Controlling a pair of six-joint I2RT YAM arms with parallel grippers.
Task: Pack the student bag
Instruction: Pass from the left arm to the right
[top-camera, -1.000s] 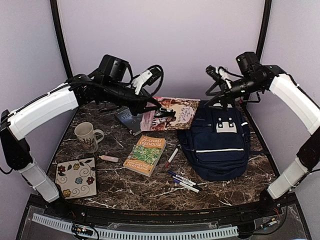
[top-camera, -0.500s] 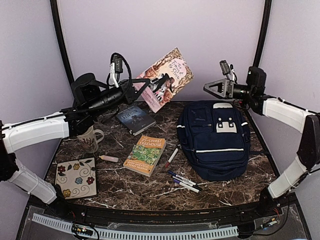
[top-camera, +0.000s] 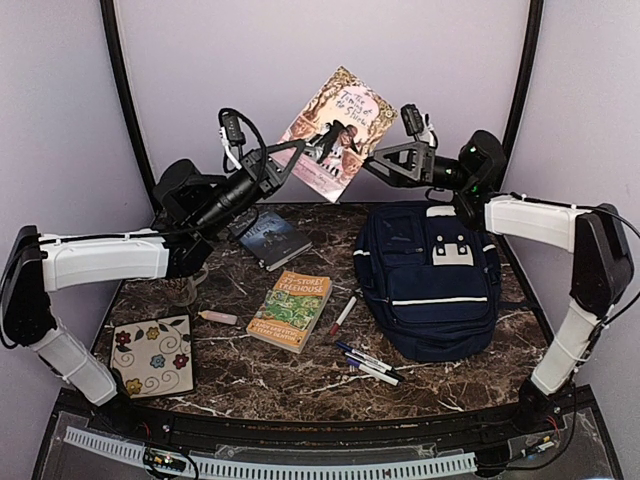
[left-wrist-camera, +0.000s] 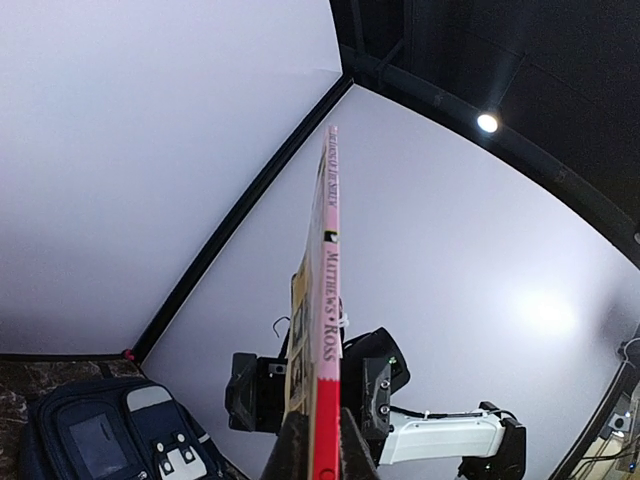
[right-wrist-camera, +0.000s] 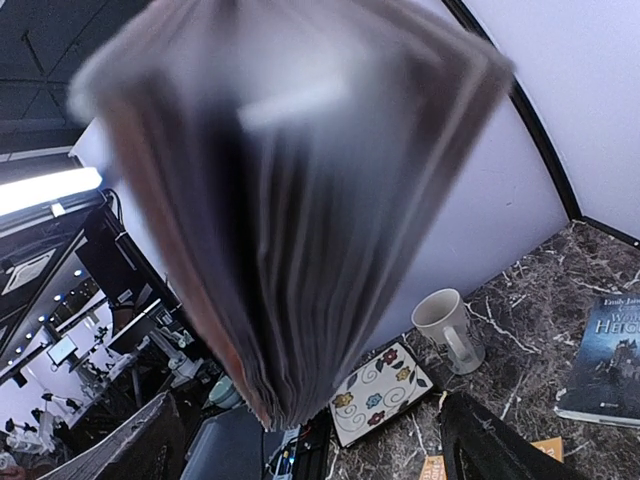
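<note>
Handover step: left gripper (top-camera: 295, 160) pinches the book (top-camera: 337, 128) aloft; right gripper (top-camera: 372, 160), fingers spread, seemingly straddles its edge. Next: clamp, then carry to the student bag (top-camera: 430, 285).

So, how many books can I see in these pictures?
3. A pink book is held in the air by the left gripper; a dark book lies at the table's back; an orange-and-green book lies left of the bag. The bag may hide more.

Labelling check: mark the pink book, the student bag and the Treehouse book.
pink book (top-camera: 343, 118): top external view, front cover.
student bag (top-camera: 432, 322): top external view, front pocket.
Treehouse book (top-camera: 290, 310): top external view, cover centre.
</note>
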